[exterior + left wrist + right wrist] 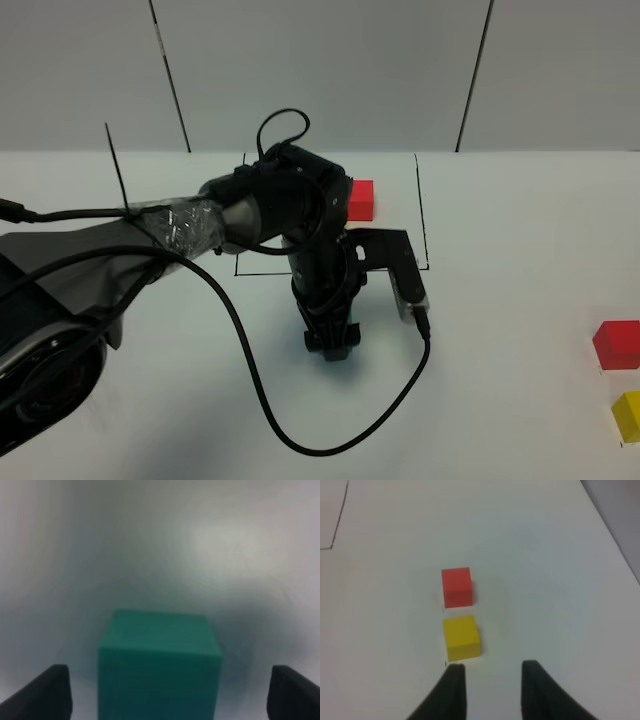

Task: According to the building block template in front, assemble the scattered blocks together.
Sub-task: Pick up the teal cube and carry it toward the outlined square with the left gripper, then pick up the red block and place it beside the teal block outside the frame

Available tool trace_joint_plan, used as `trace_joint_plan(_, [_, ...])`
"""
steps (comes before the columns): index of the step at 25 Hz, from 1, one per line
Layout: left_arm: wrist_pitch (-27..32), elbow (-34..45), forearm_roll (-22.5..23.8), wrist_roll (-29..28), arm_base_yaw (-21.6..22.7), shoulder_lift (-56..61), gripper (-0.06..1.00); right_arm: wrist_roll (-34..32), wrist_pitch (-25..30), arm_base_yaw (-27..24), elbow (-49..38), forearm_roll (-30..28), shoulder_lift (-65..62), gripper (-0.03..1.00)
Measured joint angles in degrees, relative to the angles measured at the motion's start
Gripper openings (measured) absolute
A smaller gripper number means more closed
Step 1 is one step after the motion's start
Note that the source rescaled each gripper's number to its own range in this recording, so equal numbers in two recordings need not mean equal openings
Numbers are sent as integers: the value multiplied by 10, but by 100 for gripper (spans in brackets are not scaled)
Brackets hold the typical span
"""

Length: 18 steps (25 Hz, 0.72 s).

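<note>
The right pincer [492, 666] is nearest the robot and hangs low over the white tabletop [520, 300]. Its two dark fingers are drawn close together, with only a narrow strip of tabletop between them, and they hold nothing. Just beyond its tips lies the small matte yellow cube [461, 637]. Close behind that, not touching it, lies the small matte red cube [456, 586]. Both cubes rest flat. The right arm appears to be parked facing the two parts it will handle next.

Farther out, near the middle of the tabletop, the left pincer [332, 345] points straight down. Its jaws stand wide apart on either side of the small matte teal-green cube [160, 665] and are clear of both faces, so the cube rests freely on the tabletop. This spot lies just on the near side of the thin black outline [421, 210], well apart from the other two cubes. It probably serves as the assembly spot.

Farthest away, the building block template [360, 200] sits inside that outline.

View comparison:
- **Exterior high view:** Only the template's red cube shows. The arm hides the rest of the template and nearly all of the teal-green cube.
- **Left wrist view:** This view alone shows the clearance between the jaws and the cube.
- **Right wrist view:** This view alone shows the right pincer, which lies outside the exterior frame.
</note>
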<state>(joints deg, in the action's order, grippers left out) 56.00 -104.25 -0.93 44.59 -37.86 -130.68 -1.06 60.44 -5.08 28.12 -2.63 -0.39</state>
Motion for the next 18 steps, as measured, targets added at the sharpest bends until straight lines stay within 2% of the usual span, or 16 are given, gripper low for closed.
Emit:
trace_joint_plan(3, [33, -30, 5, -30, 0, 45, 100, 0, 0, 0, 0, 0, 0, 0])
trace_joint_plan(6, [58, -52, 35, -102, 0, 101, 100, 0, 0, 0, 0, 0, 0, 0])
trace_joint_plan(9, [84, -54, 111, -221, 0, 161, 96, 0, 0, 0, 0, 0, 0, 0])
trace_joint_plan(12, [124, -54, 227, -346, 1, 215, 85, 0, 0, 0, 0, 0, 0, 0])
trace_joint_plan(14, [124, -52, 279, -414, 3, 250, 78, 0, 0, 0, 0, 0, 0, 0])
trace_joint_plan(16, [124, -45, 299, -462, 4, 286, 76, 0, 0, 0, 0, 0, 0, 0])
trace_joint_plan(18, [125, -37, 306, -485, 4, 328, 75, 0, 0, 0, 0, 0, 0, 0])
